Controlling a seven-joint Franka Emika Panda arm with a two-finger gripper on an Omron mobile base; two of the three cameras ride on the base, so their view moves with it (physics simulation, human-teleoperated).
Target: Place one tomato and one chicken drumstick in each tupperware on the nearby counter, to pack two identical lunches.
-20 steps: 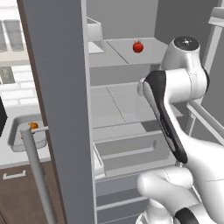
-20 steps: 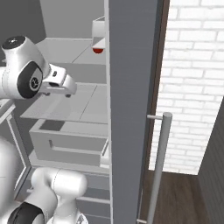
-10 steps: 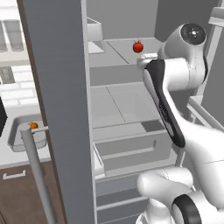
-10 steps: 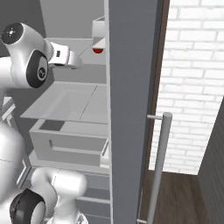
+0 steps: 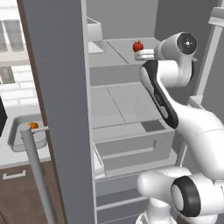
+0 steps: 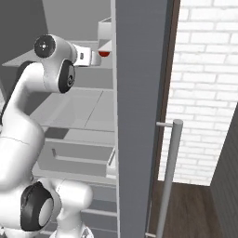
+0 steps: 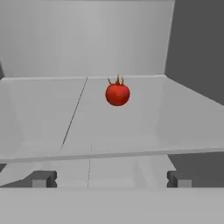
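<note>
Hand view: you're now looking level along the upper fridge shelf [image 7: 131, 127] at the tomato [image 7: 117, 94], which is sitting upright mid-shelf, dead ahead. The gripper [image 7: 111, 178] is spread wide and empty, fingertips [image 7: 43, 178] well short of the fruit.

Over the last second the arm has been rising from the middle shelf to this one, so you're lining up the second tomato pick, I'd say.

Left base view: the door [image 5: 59, 109] is standing open beside you, and the counter [image 5: 17, 155] is behind it with something orange in a container [image 5: 33, 126]. The shelf's front lip is lying between the fingers and the fruit.
</note>
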